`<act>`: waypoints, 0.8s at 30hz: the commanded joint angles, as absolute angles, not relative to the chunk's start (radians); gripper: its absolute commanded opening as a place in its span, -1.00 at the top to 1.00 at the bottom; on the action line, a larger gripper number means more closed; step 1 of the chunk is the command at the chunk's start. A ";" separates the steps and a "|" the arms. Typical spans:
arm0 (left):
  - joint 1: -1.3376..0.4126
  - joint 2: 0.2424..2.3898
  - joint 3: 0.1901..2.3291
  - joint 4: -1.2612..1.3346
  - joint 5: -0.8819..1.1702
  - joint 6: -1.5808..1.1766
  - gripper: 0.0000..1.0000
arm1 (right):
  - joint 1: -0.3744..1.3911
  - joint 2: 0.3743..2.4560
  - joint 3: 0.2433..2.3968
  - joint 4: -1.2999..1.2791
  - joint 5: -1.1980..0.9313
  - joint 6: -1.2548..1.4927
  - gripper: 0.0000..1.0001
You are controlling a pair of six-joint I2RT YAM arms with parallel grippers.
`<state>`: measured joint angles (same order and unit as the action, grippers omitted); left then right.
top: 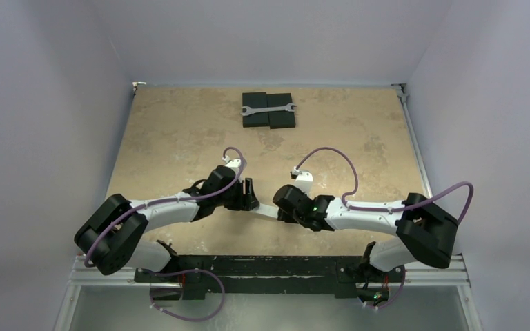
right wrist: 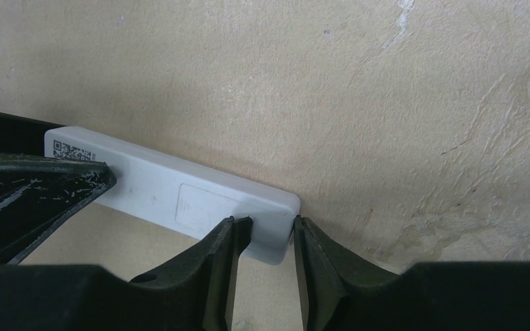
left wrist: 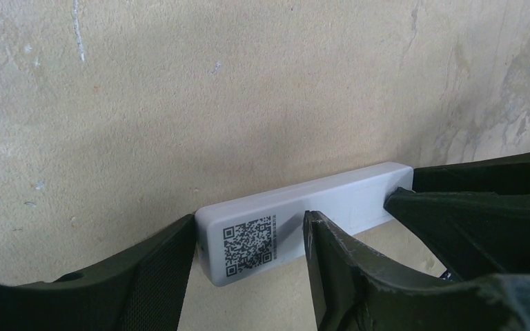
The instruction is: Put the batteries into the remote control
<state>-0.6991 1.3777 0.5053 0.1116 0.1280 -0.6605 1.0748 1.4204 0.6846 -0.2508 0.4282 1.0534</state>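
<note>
The remote control (left wrist: 345, 196) sits back-up at the table's (top: 179, 138) 6 o'clock. At its 9 o'clock the left gripper (left wrist: 248, 224), jaws half-spread, flanks the QR-code end (left wrist: 247, 246). At 3 o'clock the right gripper's (right wrist: 271, 227) narrowly parted jaws straddle a corner; I cannot tell whether they grip it.

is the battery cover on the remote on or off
on: the cover sits flush in the back of the remote, no open compartment showing

The remote control (right wrist: 179, 196) was positioned back side up above the tan table (right wrist: 400, 96), with a QR label at its far end. The right gripper (right wrist: 270, 227) straddled the near end corner, one finger (right wrist: 224, 258) overlapping the back face and the other beside the end face. The left gripper (right wrist: 76, 153) flanked the QR end.
</note>
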 commanded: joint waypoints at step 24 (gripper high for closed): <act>-0.725 1.422 0.575 0.016 0.063 -0.631 -0.25 | 1.086 1.330 0.746 -0.266 0.428 0.783 -0.31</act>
<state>-0.7177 1.4124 0.5514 0.0879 0.0978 -0.6571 1.0817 1.3647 0.7074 -0.2840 0.4274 0.9188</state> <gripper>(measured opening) 0.618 0.639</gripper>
